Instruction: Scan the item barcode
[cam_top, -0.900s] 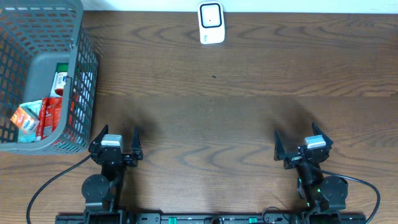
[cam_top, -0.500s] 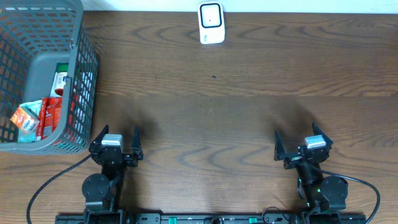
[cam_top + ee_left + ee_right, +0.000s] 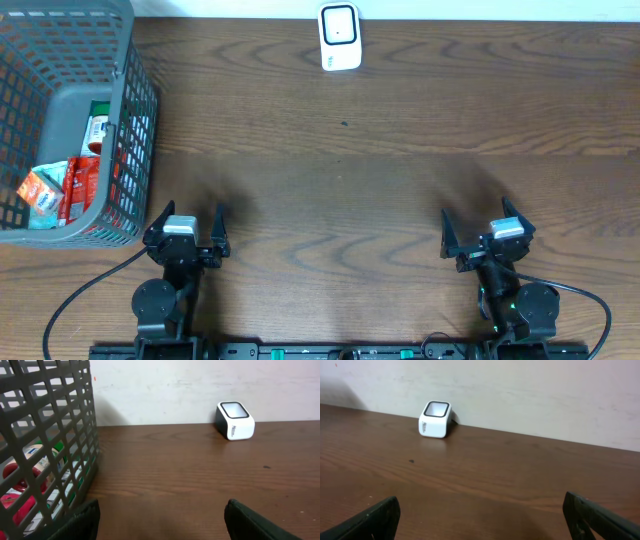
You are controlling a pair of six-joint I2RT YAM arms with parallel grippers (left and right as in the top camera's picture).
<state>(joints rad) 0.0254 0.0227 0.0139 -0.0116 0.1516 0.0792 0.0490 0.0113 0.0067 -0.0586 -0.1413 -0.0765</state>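
Your left end effector (image 3: 186, 222), released, sits just beside the basket (image 3: 125, 60) holding the items (image 3: 60, 188); right end effector (image 3: 481, 226), released, well apart.

dark wood-grain table (image 3: 400, 150), plain pale wall (image 3: 530, 395) behind.

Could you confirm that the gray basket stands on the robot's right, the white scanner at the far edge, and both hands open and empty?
Not quite: the overhead view shows the gray basket on the robot's left. The white scanner is at the far edge; the left hand and right hand are open and empty.
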